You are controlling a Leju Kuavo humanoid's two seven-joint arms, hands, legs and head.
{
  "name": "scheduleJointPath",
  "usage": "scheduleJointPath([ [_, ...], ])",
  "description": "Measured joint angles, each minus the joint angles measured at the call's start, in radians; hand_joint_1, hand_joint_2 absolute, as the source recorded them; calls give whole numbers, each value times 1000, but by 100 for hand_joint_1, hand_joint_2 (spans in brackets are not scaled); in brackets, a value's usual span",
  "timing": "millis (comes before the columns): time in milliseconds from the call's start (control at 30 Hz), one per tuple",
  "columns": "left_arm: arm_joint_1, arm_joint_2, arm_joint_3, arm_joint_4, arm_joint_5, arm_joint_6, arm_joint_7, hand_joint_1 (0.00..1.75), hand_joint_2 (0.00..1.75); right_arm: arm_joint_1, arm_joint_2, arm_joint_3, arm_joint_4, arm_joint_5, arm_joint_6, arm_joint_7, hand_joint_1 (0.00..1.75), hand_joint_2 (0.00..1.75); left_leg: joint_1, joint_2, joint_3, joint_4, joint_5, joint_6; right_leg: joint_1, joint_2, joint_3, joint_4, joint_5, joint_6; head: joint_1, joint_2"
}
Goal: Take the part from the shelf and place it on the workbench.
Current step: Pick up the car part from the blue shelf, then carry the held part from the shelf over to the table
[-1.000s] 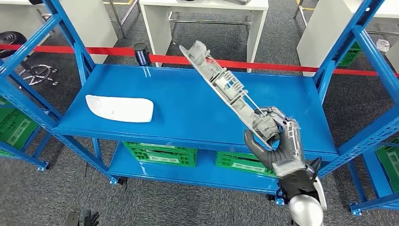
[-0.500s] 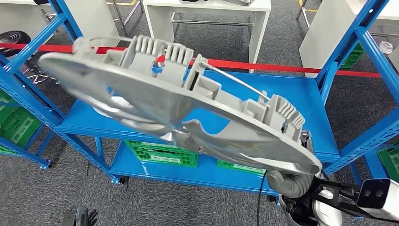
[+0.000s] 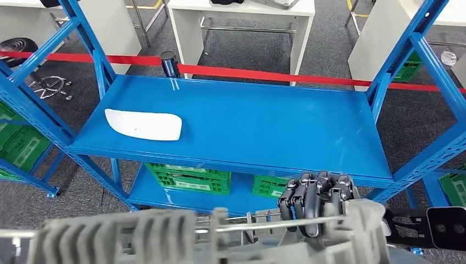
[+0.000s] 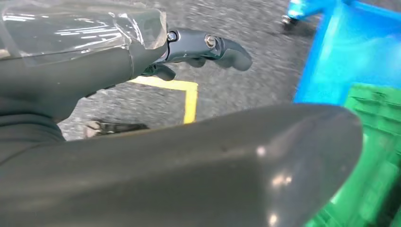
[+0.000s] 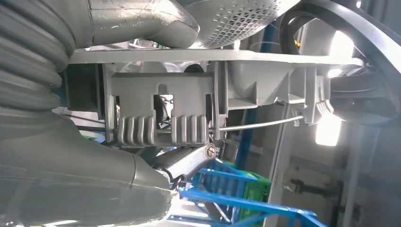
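Observation:
A long grey moulded part (image 3: pixel 165 239) with ribs and a thin metal rod lies across the bottom of the head view, close to the camera and off the shelf. My right hand (image 3: pixel 316 206) grips it at its right end, dark fingers wrapped over the rim. The right wrist view has the same part (image 5: pixel 189 94) pressed against my right hand (image 5: pixel 94 184). My left hand (image 4: pixel 189 47) hangs over the grey floor and holds nothing. A white curved part (image 3: pixel 144 124) lies on the left of the blue shelf (image 3: pixel 264 121).
Blue uprights (image 3: pixel 401 55) frame the shelf on both sides. Green crates (image 3: pixel 189 179) sit on the lower level. Red tape (image 3: pixel 247 72) runs behind the shelf, with white tables (image 3: pixel 242 11) beyond it. A yellow floor marking (image 4: pixel 189 94) lies near my left hand.
The grey part has swung from upright over the shelf, across the camera, down to the picture's bottom edge. My right hand has pulled back from the shelf with it.

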Motion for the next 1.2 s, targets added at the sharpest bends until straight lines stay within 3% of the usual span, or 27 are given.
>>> scheduleJointPath([
  [67, 28, -4, 10, 0, 0, -7, 17, 0, 0, 3, -7, 0, -2, 4, 7, -8, 150, 175, 0, 3, 0, -12, 16, 13, -2, -1, -6, 4, -4, 9, 0, 0],
  [100, 40, -7, 14, 0, 0, -9, 31, 0, 0, 6, -12, 0, -3, 10, 9, -15, 150, 175, 2, 5, -2, -18, 26, 21, -2, -1, -15, 20, -21, 9, 2, 0],
  [133, 49, -9, 17, 0, 0, -9, 47, 0, 0, 10, -16, -1, -4, 17, 12, -20, 150, 175, 3, 7, -8, -24, 37, 28, -2, -2, -30, 57, -52, 4, 3, 0],
  [200, 68, -15, 19, 0, 0, -3, 78, 0, 0, 23, -26, -4, -4, 33, 16, -25, 150, 175, 1, 7, -31, -25, 54, 36, -2, -2, -74, 183, -133, -4, 5, 0],
  [267, 85, -19, 18, 0, 0, 7, 101, 0, 0, 41, -37, -8, -4, 50, 18, -24, 150, 175, -1, 8, -54, -24, 70, 36, -2, -2, -90, 273, -173, 1, 5, 0],
  [300, 92, -19, 18, 0, 0, 12, 107, 0, 0, 50, -43, -10, -4, 61, 19, -24, 150, 175, -1, 8, -66, -23, 78, 35, -3, -2, -71, 264, -167, 9, 5, 0],
  [367, 102, -20, 18, 0, 0, 17, 113, 0, 0, 61, -55, -12, -4, 85, 17, -23, 150, 175, 0, 7, -87, -18, 93, 30, -4, -4, 21, 143, -130, 25, 5, 0],
  [433, 110, -18, 18, 0, 0, 17, 111, 0, 0, 67, -64, -11, -5, 102, 8, -20, 150, 175, -3, 6, -104, -7, 105, 20, -1, -3, 102, 18, -111, 22, 4, 0],
  [467, 113, -17, 18, 0, 0, 15, 109, 0, 0, 69, -68, -11, -6, 106, 1, -18, 150, 175, -3, 6, -109, -2, 110, 15, 2, -2, 116, -10, -111, 15, 3, 0],
  [567, 121, -12, 18, 0, 0, 14, 102, 0, 0, 72, -79, -8, -10, 109, -20, -5, 150, 175, 1, 3, -114, 0, 121, -3, 3, -1, 102, -15, -99, -9, 3, 0],
  [600, 124, -11, 18, 0, 0, 15, 101, 0, 0, 72, -80, -6, -11, 109, -25, 0, 150, 175, 3, 3, -120, 11, 103, -9, 2, -2, 95, -16, -90, -18, 3, 0],
  [667, 127, -9, 18, 0, 0, 17, 99, 0, 0, 70, -82, -2, -13, 109, -32, 10, 150, 175, 9, 3, -142, 84, 17, -22, -1, -5, 77, -17, -71, -29, 2, 0],
  [733, 128, -9, 18, 0, 0, 18, 99, 0, 0, 70, -82, 2, -16, 109, -37, 17, 150, 175, 13, 3, -171, 216, -76, -32, 1, -6, 55, -15, -49, -32, 1, 0],
  [767, 128, -9, 18, 0, 0, 19, 98, 0, 0, 70, -82, 4, -16, 109, -38, 18, 150, 175, 14, 3, -175, 267, -92, -34, 1, -6, 44, -15, -39, -31, 1, 0],
  [800, 128, -9, 18, 0, 0, 19, 98, 0, 0, 70, -82, 6, -17, 109, -39, 19, 150, 175, 15, 3, -166, 296, -90, -35, 2, -6, 30, -14, -28, -30, 1, 0],
  [833, 128, -9, 18, 0, 0, 19, 98, 0, 0, 70, -82, 8, -17, 109, -40, 20, 150, 175, 16, 3, -139, 283, -69, -34, 3, -6, 18, -13, -19, -28, 1, 0],
  [900, 127, -9, 18, 0, 0, 18, 98, 0, 0, 69, -82, 11, -19, 107, -41, 23, 150, 175, 14, 1, -35, 163, -31, -26, 4, -6, -1, -12, -3, -23, 1, 0],
  [967, 123, -8, 17, 0, 0, 14, 97, 0, 0, 62, -83, 15, -22, 102, -44, 34, 150, 175, 9, -1, 64, 24, -40, -13, 6, -7, -8, -13, 12, -13, 2, 0],
  [1000, 121, -7, 17, 0, 0, 11, 96, 0, 0, 58, -83, 17, -24, 99, -47, 41, 150, 175, 4, -2, 86, -14, -50, -6, 4, -9, -11, -14, 20, -7, 2, 0],
  [1067, 118, -7, 17, 0, 0, 5, 95, 0, 0, 50, -84, 24, -26, 91, -53, 50, 150, 175, 0, 0, 85, -36, -41, 10, 1, -11, -17, -16, 34, 5, 2, 0],
  [1100, 117, -9, 17, 0, 0, 2, 95, 0, 0, 49, -85, 27, -26, 86, -54, 52, 150, 175, -1, 2, 79, -43, -28, 18, 0, -10, -23, -11, 28, 7, 1, 0],
  [1133, 116, -11, 17, 0, 0, 0, 95, 0, 0, 47, -86, 29, -26, 79, -54, 52, 150, 175, 1, 5, 70, -49, -13, 26, 0, -10, -34, 11, 4, 5, 3, 0],
  [1200, 114, -15, 18, 0, 0, -3, 95, 0, 0, 42, -89, 34, -26, 63, -52, 49, 150, 175, 1, 9, 43, -54, 15, 36, 0, -8, -69, 112, -82, -6, 7, 0],
])
